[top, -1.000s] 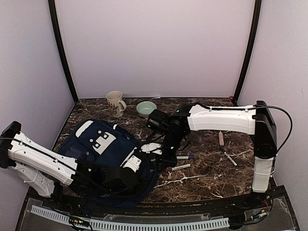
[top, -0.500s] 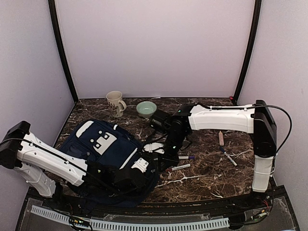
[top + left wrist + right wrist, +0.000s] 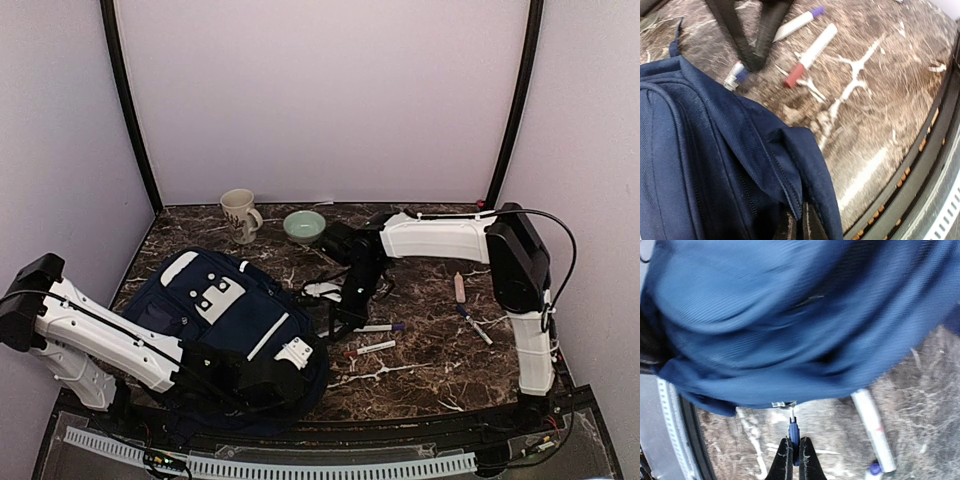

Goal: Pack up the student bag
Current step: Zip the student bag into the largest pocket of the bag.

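Observation:
The student bag (image 3: pixel 215 315), a large navy backpack with white patches, lies on the left of the marble table. My left gripper (image 3: pixel 272 376) sits at its near right corner. In the left wrist view it (image 3: pixel 801 227) is shut on a fold of the bag's (image 3: pixel 715 165) fabric beside a zipper seam. My right gripper (image 3: pixel 337 320) reaches the bag's right side. The right wrist view shows it (image 3: pixel 793 441) shut on a small blue zipper pull (image 3: pixel 794 430), which hangs from a metal slider at the edge of the bag (image 3: pixel 790 325).
A purple-capped marker (image 3: pixel 380 328) and a red-capped marker (image 3: pixel 372 348) lie just right of the bag. Two more pens (image 3: pixel 460 288) (image 3: pixel 476 327) lie further right. A mug (image 3: pixel 240 213) and a green bowl (image 3: pixel 304 226) stand at the back. The table's near edge (image 3: pixel 920 165) is close.
My left gripper has slid right along the bag's near edge and closed on the fabric. The right arm drew back, keeping the zipper pull, and the bag's right corner shifted.

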